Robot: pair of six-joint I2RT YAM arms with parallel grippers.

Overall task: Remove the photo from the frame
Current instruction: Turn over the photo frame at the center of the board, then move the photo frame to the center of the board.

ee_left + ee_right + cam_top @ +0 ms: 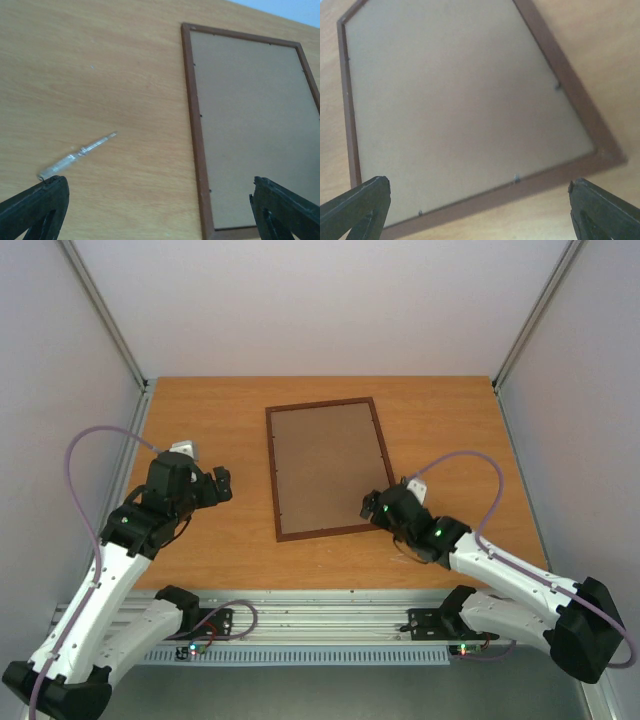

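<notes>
1. Nearest us, the left gripper and right gripper both have fingers spread wide, holding nothing.
2. We see the frame face down mid-table, hardboard back up. The photo is hidden, presumably beneath.
3. Its long axis runs away from us, far end leaning slightly left.
4. We judge the tabs need bending up first: the right gripper at the near right corner, the left gripper steadying the rail.
</notes>
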